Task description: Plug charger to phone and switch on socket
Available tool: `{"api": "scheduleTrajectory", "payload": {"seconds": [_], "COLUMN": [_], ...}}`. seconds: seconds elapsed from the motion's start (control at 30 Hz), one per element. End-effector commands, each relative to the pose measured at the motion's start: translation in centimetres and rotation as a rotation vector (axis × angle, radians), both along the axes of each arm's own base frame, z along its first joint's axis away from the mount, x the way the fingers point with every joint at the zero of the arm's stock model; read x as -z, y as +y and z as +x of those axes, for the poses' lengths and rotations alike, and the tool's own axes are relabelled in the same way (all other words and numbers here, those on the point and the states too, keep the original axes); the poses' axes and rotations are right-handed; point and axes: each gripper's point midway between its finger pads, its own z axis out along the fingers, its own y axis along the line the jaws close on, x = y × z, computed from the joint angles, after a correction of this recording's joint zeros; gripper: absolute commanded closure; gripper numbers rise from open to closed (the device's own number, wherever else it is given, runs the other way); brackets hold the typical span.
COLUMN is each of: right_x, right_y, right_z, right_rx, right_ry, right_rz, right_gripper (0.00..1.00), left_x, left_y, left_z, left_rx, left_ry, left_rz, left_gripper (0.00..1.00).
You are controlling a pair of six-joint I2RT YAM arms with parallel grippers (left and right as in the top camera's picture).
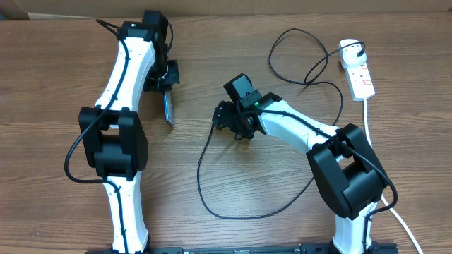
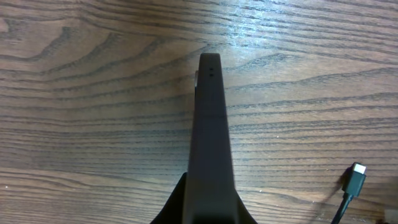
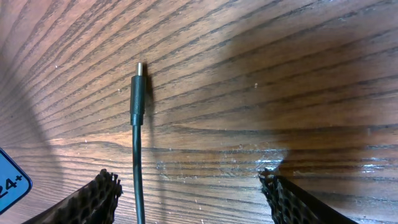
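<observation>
Near the middle of the wooden table [image 1: 212,42], the charger [image 1: 198,169] had its connector tip [image 3: 137,93] lying flat and unheld between the wide-open jaws of the right gripper [image 3: 186,180], nearer one jaw than the other and touching neither. Toward the table's left edge, not far from that tip, the phone [image 1: 168,107] was held up off the table, clamped in the closed left gripper [image 1: 167,85]. By the far right corner the charger's plug [image 1: 352,49] looked seated in the socket [image 1: 361,77]. Grasping the tip, mating it with the phone and flipping the switch seemingly remained.
</observation>
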Motion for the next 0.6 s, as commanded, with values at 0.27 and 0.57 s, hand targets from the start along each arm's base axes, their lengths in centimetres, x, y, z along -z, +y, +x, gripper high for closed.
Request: {"api": "scheduleTrajectory", "payload": {"seconds": [0.27,0.57], "right_x": [0.0,0.0], "right_y": [-0.4,-0.4], "right_z": [0.3,0.4], "right_rx": [0.011,0.012], "right_ry": [0.001,0.001], "right_rz": [-0.008,-0.008], "right_gripper": [0.23,0.23], "left_x": [2.3,2.4], "left_y": [0.4,0.3], "left_z": [-0.6,-0.3], "left_rx": [-0.026,-0.026], "left_ry": [0.027,0.014], "left_rz": [0.007,0.003], "left_gripper": [0.96,0.96]}}
